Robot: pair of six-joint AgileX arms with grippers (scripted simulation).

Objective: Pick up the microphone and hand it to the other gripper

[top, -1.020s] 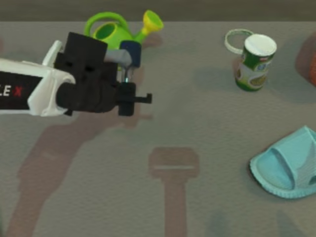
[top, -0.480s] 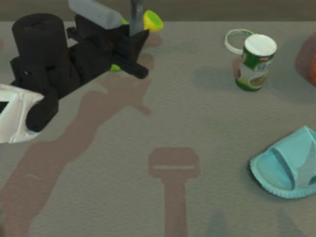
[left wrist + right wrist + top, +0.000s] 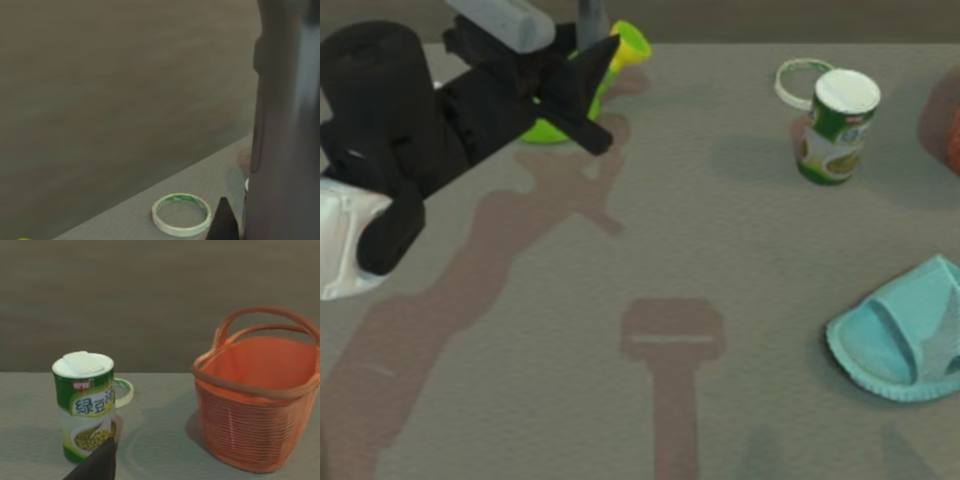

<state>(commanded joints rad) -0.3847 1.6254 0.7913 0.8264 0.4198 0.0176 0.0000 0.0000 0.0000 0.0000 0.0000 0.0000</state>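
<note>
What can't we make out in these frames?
microphone: held in the left tool; the top view shows only a grey stub, the rest cut off by the top edge. The left wrist view gives just a dark blur.
watering can: mostly hidden under the left arm, top view.
right tool: absent from the top view; only a dark sliver at the right wrist view's bottom edge.
basket: cut off by the top view's right edge.

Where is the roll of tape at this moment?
In the top view the roll of tape lies flat at the table's far right part, behind the green can with a gap between them.
</note>
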